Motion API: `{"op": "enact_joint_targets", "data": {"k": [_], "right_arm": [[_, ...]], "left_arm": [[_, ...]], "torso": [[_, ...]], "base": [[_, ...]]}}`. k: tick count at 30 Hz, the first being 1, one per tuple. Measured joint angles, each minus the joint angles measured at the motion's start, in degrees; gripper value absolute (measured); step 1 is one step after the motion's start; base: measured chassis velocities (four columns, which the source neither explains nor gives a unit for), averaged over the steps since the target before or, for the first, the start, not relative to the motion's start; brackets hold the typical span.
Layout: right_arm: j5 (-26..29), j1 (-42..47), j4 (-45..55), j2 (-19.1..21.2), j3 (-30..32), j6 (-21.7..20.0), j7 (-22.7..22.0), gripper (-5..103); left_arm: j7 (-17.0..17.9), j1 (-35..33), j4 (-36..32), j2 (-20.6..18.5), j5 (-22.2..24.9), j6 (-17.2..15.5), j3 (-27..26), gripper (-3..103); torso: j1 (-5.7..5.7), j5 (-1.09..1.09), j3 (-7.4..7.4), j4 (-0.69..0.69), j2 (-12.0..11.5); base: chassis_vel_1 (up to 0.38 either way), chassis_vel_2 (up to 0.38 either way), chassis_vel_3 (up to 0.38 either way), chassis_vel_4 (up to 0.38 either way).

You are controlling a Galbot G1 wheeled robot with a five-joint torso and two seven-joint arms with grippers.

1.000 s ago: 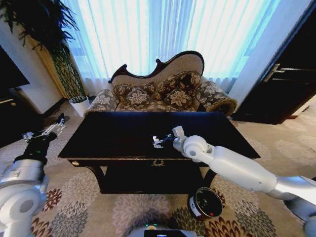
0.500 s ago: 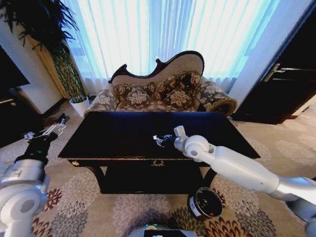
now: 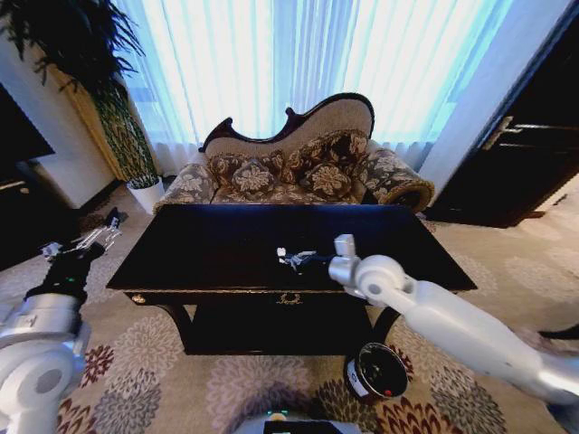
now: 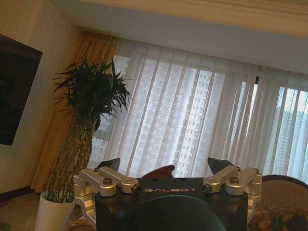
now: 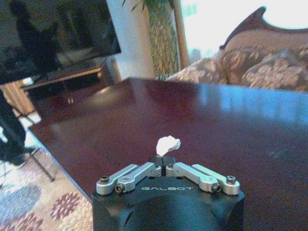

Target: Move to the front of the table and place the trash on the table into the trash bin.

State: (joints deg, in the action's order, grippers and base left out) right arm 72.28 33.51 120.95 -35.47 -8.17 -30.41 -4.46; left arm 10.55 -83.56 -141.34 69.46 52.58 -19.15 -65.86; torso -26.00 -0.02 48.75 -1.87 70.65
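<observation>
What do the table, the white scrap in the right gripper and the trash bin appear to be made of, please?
The table: probably lacquered near-black wood, since its top mirrors the window light.
The white scrap: likely crumpled paper, matte with an irregular edge, pinched in the shut right gripper above the tabletop.
The trash bin: dark with a shiny rim, perhaps metal or glossy plastic; the head view cannot settle which.

I saw strong daylight through the sheer curtains (image 3: 298, 63), washing them out; the table (image 3: 217, 249) top glared blue; room edges stayed dim and bowed.
</observation>
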Motion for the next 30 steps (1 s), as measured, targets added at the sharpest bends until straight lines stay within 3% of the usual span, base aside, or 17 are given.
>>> {"op": "enact_joint_targets", "data": {"k": [10, 18, 19, 26, 28, 29, 30], "right_arm": [[1.48, 14.53, 5.13, -0.64, 16.5, 0.48, -1.56, 0], [3.94, 21.86, 9.89, -6.6, 29.36, 1.24, -4.04, 0], [3.52, 25.0, 11.28, -8.39, 33.75, 2.56, -4.04, 0], [0.06, 38.46, 14.72, -14.75, 44.21, 9.73, -2.53, 0], [-2.18, 43.36, 15.9, -17.24, 46.45, 15.97, -2.05, 0], [-2.18, 43.36, 15.9, -17.24, 46.45, 15.97, -2.05, 0], [-3.77, 44.99, 16.32, -18.34, 47.22, 19.38, -2.09, 0]], "left_arm": [[-0.04, -0.2, 0.81, 2.4, -1.08, 0.26, 1.64, 100], [-0.3, -2.64, -0.63, 4.68, 0.98, 1.07, -5.2, 100], [-0.08, -2.64, -0.76, 4.83, 1.22, 1.06, -5.3, 100], [0.13, -3.31, -1.82, 5.83, 1.31, 1.06, -5.27, 100], [0.36, -3.41, -1.89, 5.58, 1.64, 0.98, -5.51, 100], [0.36, -3.41, -1.89, 5.58, 1.64, 0.98, -5.51, 100], [0.44, -3.44, -1.89, 5.39, 1.93, 0.88, -5.67, 100]], "torso": [[0.0, 0.01, 0.0, -0.02, 0.0], [0.0, -0.02, -0.01, 0.04, 0.01], [0.0, -0.02, -0.01, 0.02, 0.01], [0.0, 0.01, -0.01, -0.01, 0.02], [0.0, 0.02, -0.01, -0.01, 0.02], [0.0, 0.02, -0.01, -0.01, 0.02], [0.0, 0.0, -0.01, 0.0, 0.02]], "base": [[0.0, 0.0, 0.0, 0.0], [0.0, 0.0, 0.0, 0.0], [0.0, 0.0, 0.0, 0.0], [0.0, 0.0, 0.0, 0.0], [0.0, 0.0, 0.0, 0.0], [0.0, 0.0, 0.0, 0.0], [0.0, 0.0, 0.0, 0.0]]}}
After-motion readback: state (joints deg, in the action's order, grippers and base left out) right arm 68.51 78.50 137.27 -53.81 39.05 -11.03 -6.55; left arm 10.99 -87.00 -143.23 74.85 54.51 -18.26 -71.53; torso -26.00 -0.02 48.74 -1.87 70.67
